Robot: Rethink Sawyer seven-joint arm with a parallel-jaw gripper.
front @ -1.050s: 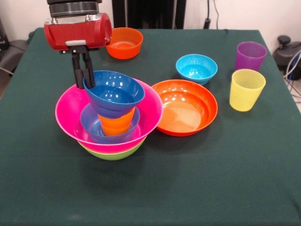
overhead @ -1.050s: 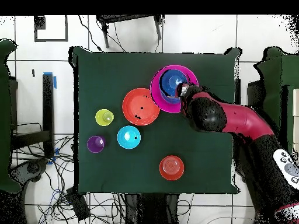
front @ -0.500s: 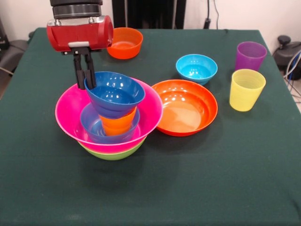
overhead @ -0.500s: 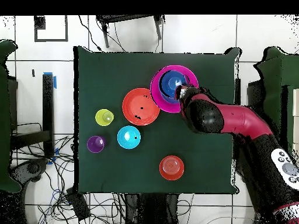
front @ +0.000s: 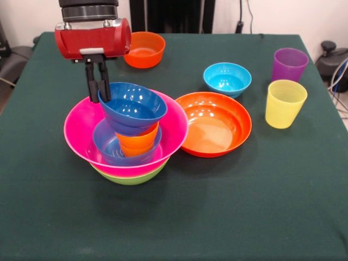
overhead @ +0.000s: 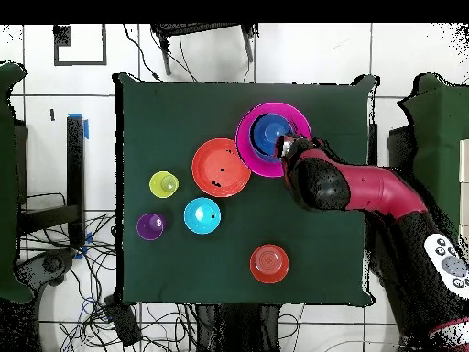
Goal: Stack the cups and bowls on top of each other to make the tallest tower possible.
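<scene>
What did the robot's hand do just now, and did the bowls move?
The hand held still at the dark blue bowl's rim, and that bowl settled more level on the orange cup. The pink bowl, the other bowls and the two cups at the side stayed put.

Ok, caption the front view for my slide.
Gripper shut on dark blue plastic bowl atop orange cup in the tower.
</scene>
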